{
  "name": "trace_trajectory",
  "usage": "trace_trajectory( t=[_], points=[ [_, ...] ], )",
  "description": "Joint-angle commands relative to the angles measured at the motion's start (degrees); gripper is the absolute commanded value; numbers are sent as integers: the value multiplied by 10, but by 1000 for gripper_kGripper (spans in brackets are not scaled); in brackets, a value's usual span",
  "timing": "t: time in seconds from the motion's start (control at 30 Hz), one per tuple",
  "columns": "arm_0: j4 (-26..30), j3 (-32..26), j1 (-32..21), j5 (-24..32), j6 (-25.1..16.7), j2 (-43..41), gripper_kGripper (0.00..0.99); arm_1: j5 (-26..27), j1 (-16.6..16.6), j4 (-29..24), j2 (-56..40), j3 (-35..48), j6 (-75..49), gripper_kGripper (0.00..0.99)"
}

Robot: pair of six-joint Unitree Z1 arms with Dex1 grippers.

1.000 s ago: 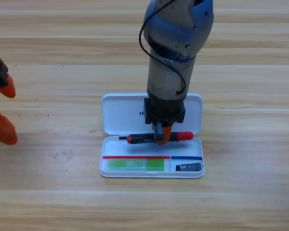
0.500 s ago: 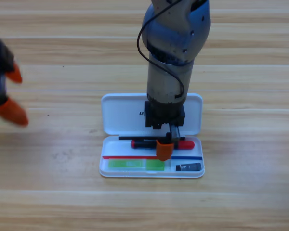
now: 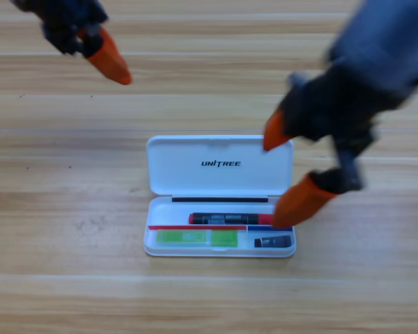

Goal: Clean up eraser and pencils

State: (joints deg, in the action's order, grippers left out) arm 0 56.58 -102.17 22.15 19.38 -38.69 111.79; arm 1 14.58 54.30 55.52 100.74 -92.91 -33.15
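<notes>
The left gripper (image 3: 101, 52) is hanging over the bare table (image 3: 56, 181) near the upper left corner, well away from the case (image 3: 219, 167); only one orange jaw is showing clearly, pointing down and to the right, so whether this claw is wide or narrow cannot be told, and it is touching nothing. In the middle the white case is lying open, its lid folded back flat toward the top edge and its tray facing the lower edge. In the tray's lower left compartment the green pencil (image 3: 196, 238) is lying flat along the case's length. Above it, in the long upper compartment, the black pencil (image 3: 230, 218) with red ends is lying flat as well, parallel to the green one. In the small lower right compartment the eraser (image 3: 272, 242) is sitting, just beside the green pencil's section. The right gripper (image 3: 287, 170) is hovering over the case's right edge with its two orange jaws spread wide apart and holding nothing: the upper jaw is showing by the lid's right corner, and the lower jaw is overlapping the tray's right end, covering the right tip of the black pencil.
</notes>
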Motion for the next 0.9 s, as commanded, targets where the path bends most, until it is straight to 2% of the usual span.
trace_trajectory(
  t=[0.03, 0.13, 0.33, 0.53, 0.9],
  points=[
    [-6, -29, -4, 61, -13, 110, 225, 57, 10, -45, -143, 89, 25, 989],
    [-10, -41, 1, 85, -16, 145, 5, 75, 9, -54, -159, 115, 30, 989],
    [-13, -43, 8, 113, -18, 184, 0, 89, 6, -64, -165, 138, 38, 989],
    [-6, -36, 31, 149, -40, 216, 0, 104, 6, -77, -170, 148, 54, 989],
    [20, -47, 75, 166, -42, 227, 0, 119, 6, -81, -178, 143, 69, 989]
  ],
)
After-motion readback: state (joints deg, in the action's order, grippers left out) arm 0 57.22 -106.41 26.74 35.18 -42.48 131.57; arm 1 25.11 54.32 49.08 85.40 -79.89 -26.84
